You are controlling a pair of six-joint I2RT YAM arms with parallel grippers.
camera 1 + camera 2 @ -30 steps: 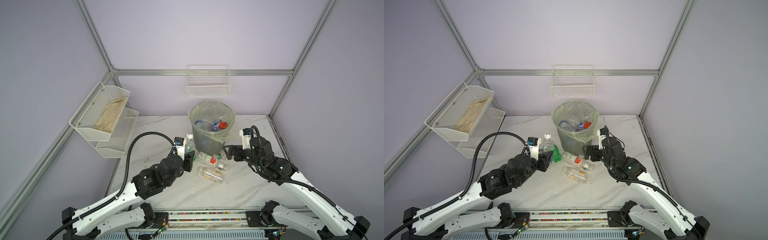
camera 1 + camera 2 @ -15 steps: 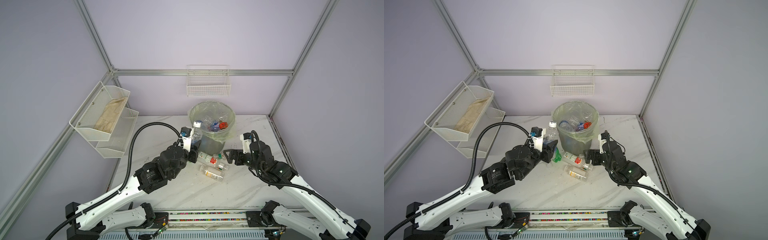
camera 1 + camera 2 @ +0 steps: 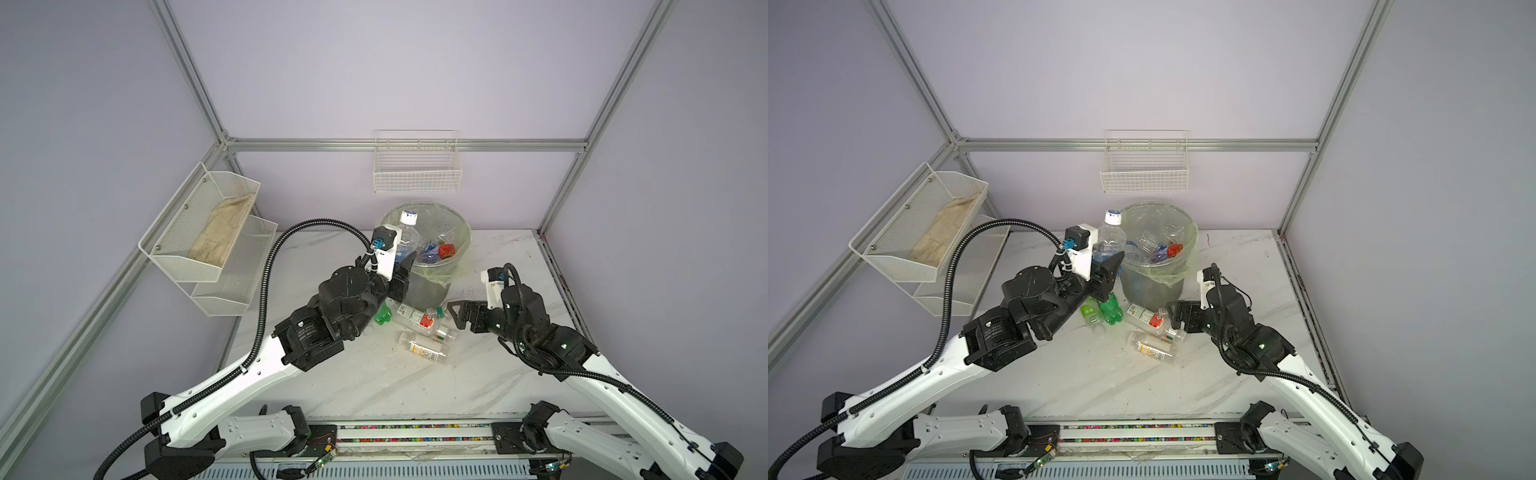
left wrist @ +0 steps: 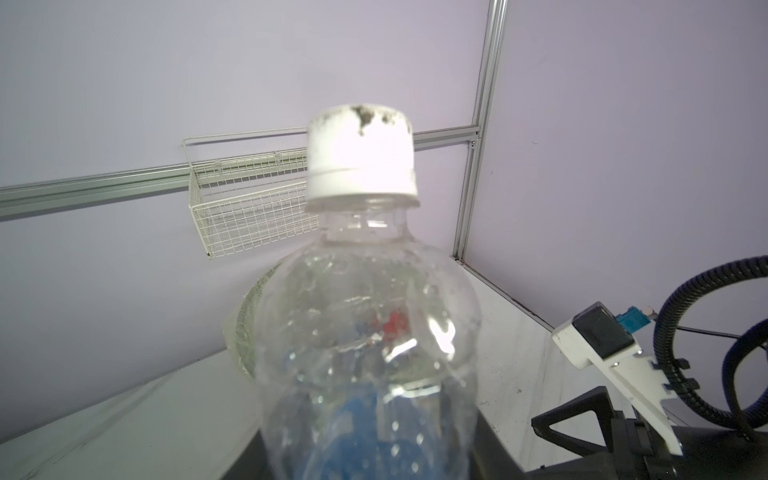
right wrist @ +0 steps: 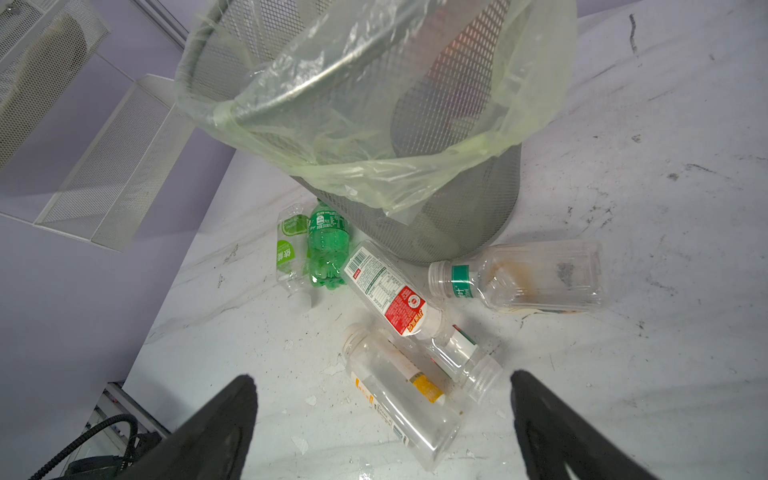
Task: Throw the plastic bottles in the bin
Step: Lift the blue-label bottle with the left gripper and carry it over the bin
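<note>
Left gripper point(image 3: 1103, 266) clenched on clear white-capped bottle point(image 3: 409, 239), held upright, raised level with rim of bin point(image 3: 428, 291), just beside bin's left edge in both top views

Right gripper point(image 5: 380, 419) spread wide, grasping nothing, low before bin, over orange-label bottle point(image 5: 399, 395)

Several bottles point(image 3: 436, 249) inside bin

Lying at bin base: green bottle point(image 5: 326, 245), green-label bottle point(image 5: 291, 253), red-label bottle point(image 5: 386, 286), teal-band bottle point(image 5: 519, 276)
</note>
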